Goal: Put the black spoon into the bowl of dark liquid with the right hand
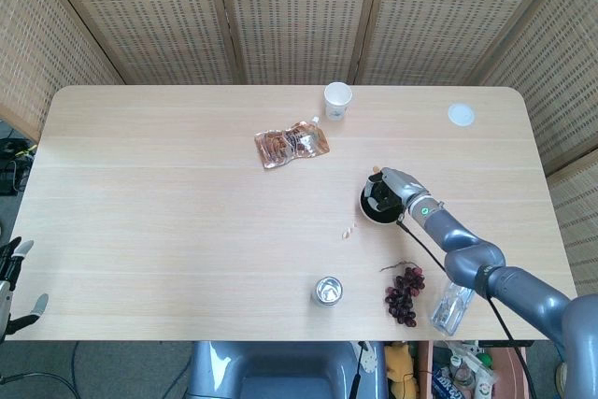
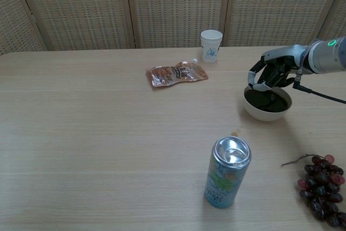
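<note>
The white bowl (image 2: 264, 113) of dark liquid stands on the right half of the table, and from above shows as the bowl (image 1: 366, 209). My right hand (image 2: 273, 68) hovers just above its far rim with fingers nearly closed, nothing visible in them; the head view shows the right hand (image 1: 396, 187) over the bowl's right side. I cannot make out the black spoon against the dark liquid. My left hand (image 1: 11, 285) hangs off the table's near left corner, fingers spread and holding nothing.
A drink can (image 2: 227, 171) stands near the front edge, with grapes (image 2: 321, 179) to its right. A brown pouch (image 2: 175, 73) and a paper cup (image 2: 211, 45) lie farther back. A white lid (image 1: 460, 115) sits at the far right, a crumb (image 1: 348, 231) left of the bowl.
</note>
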Robot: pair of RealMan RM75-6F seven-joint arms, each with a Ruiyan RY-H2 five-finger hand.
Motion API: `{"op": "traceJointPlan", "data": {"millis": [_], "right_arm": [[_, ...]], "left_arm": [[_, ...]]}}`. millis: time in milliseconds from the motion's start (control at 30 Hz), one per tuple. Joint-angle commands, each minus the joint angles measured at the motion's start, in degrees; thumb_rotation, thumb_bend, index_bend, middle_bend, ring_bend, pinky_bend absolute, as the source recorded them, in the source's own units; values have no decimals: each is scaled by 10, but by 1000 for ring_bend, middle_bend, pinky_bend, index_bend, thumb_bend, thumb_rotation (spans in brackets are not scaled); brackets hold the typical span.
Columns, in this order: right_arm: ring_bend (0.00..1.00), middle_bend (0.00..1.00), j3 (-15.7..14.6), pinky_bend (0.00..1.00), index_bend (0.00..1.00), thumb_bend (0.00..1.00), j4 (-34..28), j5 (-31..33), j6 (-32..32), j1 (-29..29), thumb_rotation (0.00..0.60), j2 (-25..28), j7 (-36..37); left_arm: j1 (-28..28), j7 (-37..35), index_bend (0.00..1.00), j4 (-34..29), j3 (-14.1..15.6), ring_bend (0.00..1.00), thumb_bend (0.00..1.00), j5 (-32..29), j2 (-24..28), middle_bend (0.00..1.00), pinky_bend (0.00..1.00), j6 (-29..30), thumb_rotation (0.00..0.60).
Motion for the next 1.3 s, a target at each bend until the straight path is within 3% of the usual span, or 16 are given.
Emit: {"op": "traceJointPlan", "data": {"millis": [33, 267, 700, 1133, 1300], "right_arm": [[928, 919, 5, 1000, 745, 783, 14, -4, -3, 7, 600, -12, 4], [928, 921, 8, 1000, 749, 783, 10, -12, -5, 6, 600, -18, 13], [928, 921, -5, 1000, 749, 783, -38, -13, -12, -20, 600, 20, 18], [928, 921, 7, 1000, 749, 784, 35, -17, -32, 2, 600, -9, 23], [928, 921, 14, 1000, 749, 783, 35, -26, -32, 4, 600, -17, 26]], "left_arm": [[1, 0, 0, 1, 1, 0, 358, -1, 0, 0, 0, 0, 600], [2, -4, 0, 4, 1, 0, 357, 0, -1, 0, 0, 0, 600], [-2, -8, 0, 9, -1, 0, 358, 3, -4, 0, 0, -3, 600], [1, 3, 0, 0, 0, 0, 358, 1, -2, 0, 0, 0, 600], [2, 3, 0, 0, 1, 0, 357, 1, -1, 0, 0, 1, 600]]}}
